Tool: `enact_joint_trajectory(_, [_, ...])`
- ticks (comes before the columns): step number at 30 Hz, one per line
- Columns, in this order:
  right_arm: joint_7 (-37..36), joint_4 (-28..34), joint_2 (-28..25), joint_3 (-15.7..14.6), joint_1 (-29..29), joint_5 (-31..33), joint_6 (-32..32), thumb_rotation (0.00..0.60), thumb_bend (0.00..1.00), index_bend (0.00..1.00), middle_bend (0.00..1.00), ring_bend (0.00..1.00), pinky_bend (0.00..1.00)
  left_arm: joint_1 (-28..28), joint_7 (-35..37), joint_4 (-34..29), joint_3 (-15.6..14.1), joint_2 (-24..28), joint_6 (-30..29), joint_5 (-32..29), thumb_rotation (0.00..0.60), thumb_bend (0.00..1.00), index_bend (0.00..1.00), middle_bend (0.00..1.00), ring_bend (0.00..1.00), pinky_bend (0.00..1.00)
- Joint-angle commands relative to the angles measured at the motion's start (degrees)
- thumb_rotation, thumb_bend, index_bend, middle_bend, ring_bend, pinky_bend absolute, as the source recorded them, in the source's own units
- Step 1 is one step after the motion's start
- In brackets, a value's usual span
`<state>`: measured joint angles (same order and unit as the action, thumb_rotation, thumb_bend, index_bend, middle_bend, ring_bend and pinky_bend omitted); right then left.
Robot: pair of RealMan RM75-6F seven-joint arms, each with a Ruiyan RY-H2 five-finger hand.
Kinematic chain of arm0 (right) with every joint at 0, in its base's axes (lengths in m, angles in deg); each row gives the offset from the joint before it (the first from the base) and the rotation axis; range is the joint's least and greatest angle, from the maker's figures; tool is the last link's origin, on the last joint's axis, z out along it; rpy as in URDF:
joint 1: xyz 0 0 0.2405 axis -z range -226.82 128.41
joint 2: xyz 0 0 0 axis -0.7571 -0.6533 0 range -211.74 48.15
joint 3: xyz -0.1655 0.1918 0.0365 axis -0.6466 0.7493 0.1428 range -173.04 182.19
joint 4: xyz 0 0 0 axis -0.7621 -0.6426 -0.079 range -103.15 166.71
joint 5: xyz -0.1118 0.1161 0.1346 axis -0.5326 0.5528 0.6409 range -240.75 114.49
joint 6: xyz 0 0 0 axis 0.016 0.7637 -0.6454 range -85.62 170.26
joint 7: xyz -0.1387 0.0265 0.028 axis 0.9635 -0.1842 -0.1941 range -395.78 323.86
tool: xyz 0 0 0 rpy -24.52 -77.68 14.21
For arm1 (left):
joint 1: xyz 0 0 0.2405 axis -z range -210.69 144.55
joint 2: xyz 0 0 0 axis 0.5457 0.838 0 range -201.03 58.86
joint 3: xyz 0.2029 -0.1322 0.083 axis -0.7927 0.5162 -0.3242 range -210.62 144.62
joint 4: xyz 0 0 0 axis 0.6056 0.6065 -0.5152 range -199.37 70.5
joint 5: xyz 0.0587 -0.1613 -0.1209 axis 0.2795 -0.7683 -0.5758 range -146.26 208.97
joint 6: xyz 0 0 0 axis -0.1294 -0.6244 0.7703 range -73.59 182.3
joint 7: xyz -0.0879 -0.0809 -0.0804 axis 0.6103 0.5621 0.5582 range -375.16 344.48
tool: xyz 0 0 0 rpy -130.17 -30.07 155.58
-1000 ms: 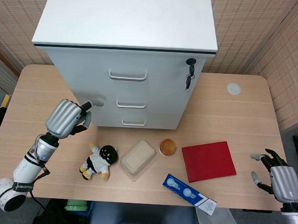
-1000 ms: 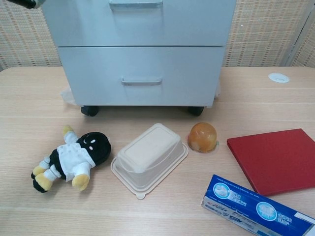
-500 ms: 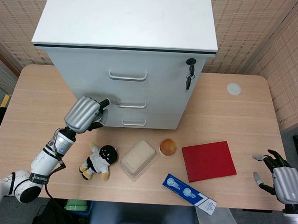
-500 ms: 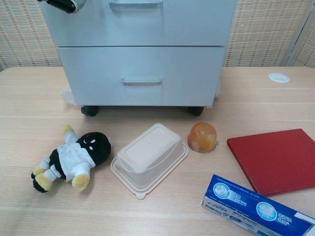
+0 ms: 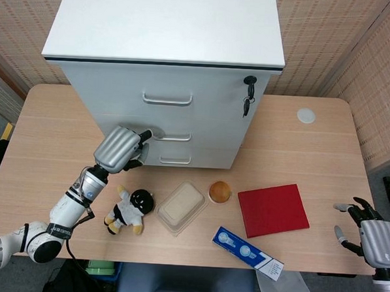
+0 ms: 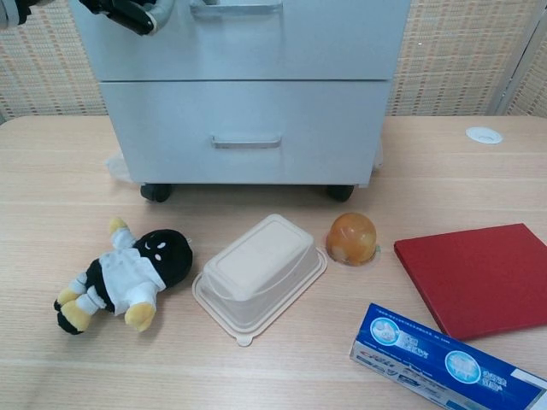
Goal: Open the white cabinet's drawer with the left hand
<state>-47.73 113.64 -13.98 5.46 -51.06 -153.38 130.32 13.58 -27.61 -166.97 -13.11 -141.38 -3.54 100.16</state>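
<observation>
one left hand (image 5: 119,148), fingers (image 5: 143,137) beside middle drawer handle (image 5: 172,137)

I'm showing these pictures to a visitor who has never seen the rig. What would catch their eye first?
The tall white cabinet at the back of the table dominates, with keys hanging from its lock. The left hand reaches at its drawer front beside the middle handle. In front lie a black-headed doll, a lidded tray and a red book.

Left hand (image 5: 119,148) raised — fingers (image 5: 144,136) curled.
</observation>
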Motion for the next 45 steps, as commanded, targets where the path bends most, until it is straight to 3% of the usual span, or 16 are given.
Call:
enact_joint_trajectory(1, [-0.25,-0.2,0.05,-0.03,0.14,0.08,0.1,0.6,0.33,0.32,0.38,0.32,0.33,0.58,-0.46,-0.16,0.01,-0.26,0.04,-0.86,0.6,0.72,0.29,1.0,1.0,1.0])
enact_joint_trajectory(23, [-1.53,-1.9,0.93,-0.09,0.54,0.62,-0.26,0.6,0.33,0.32,0.38,0.32,0.33,1.45,-1.77,-4.28,-2.15,2.02,-0.14,-1.29,0.6,0.72,0.31,1.0,1.0,1.0])
enact_joint_trajectory(45, [-1.05,-1.55,0.88,-0.16,0.44,0.2,-0.39,0.6,0.33,0.32,0.38,0.32,0.33,-3.15,-1.16,-12.35,-6.74,6.58,-4.33,6.12,0.6,0.72,0.32,1.0,1.0,1.0])
